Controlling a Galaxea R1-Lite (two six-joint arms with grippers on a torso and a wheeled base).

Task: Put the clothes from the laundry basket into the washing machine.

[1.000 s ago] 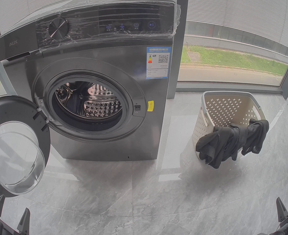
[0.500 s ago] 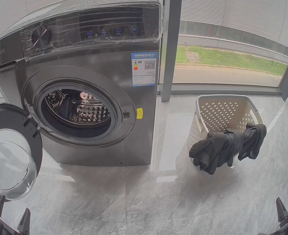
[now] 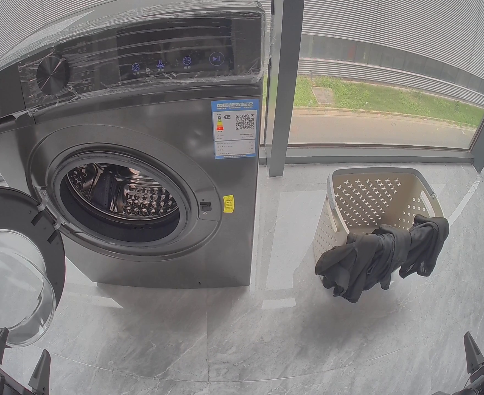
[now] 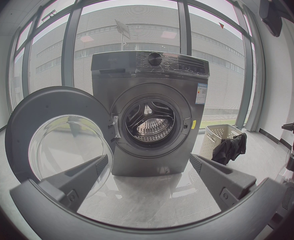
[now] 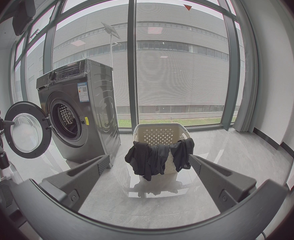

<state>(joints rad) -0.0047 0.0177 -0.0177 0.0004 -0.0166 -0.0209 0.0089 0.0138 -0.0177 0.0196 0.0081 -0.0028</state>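
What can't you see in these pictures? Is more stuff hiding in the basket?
- Bottom of the laundry basket, head view: hidden by its front wall and the draped dark clothes, so more inside cannot be told.
- Drum, lower front, head view: behind the door ring.
- Door, head view: cut by the left edge.
- Label print: too small.

Washing machine door [image 3: 11,270]: cut by head view's left edge.
Laundry basket [image 3: 362,193]: near rim hidden under draped dark clothes [image 3: 379,253].
Left end effector [image 3: 23,342], right end effector [image 3: 483,325]: bodies cut off below.

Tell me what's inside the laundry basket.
Dark clothes hang over the near rim of the laundry basket, mostly outside. Its perforated inner walls look bare; the clothes hide the bottom.
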